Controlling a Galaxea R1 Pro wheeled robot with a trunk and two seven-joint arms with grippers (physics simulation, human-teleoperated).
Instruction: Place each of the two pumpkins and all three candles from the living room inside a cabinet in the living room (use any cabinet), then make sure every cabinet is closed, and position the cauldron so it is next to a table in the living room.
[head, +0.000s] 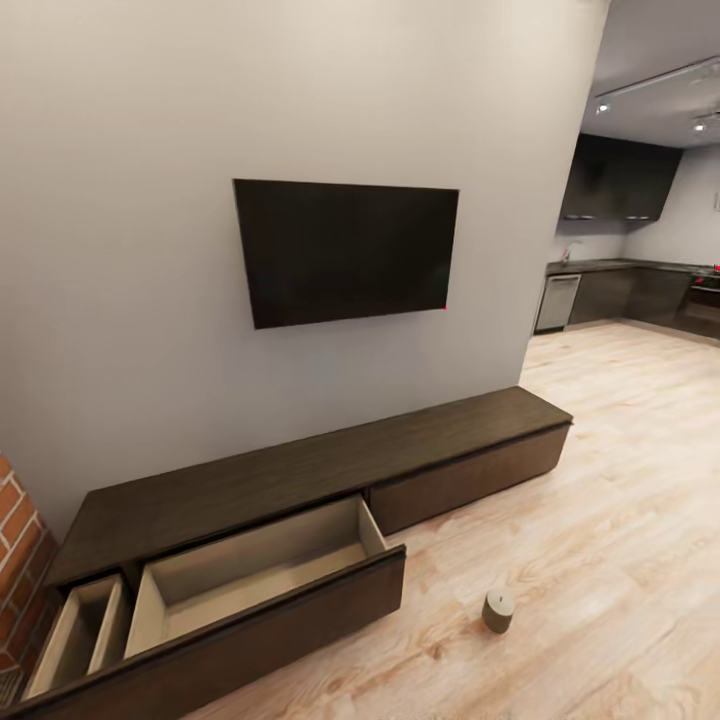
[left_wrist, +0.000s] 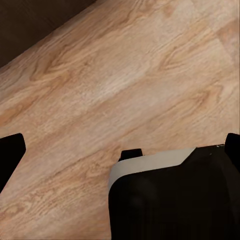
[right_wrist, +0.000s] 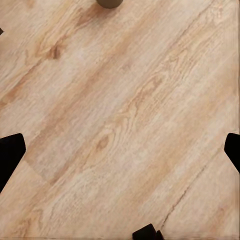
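Observation:
The long, low dark-brown cabinet (head: 300, 470) runs along the grey wall. Two of its drawers stand pulled out: a wide drawer (head: 260, 570) and a narrow drawer (head: 85, 630) at the left end, both showing bare pale wood inside. One grey-beige candle (head: 498, 610) stands upright on the wood floor in front of the cabinet, and the candle (right_wrist: 109, 3) also shows in the right wrist view. My left gripper (left_wrist: 120, 150) and right gripper (right_wrist: 120, 152) hang open over bare floor, holding nothing. Pumpkins, cauldron and table are out of view.
A brick fireplace (head: 20, 560) borders the cabinet's left end. A black TV (head: 345, 250) hangs on the wall above. A kitchen (head: 640, 290) opens at the far right. Wood floor (head: 620, 480) stretches to the right. My own dark base (left_wrist: 175, 200) shows in the left wrist view.

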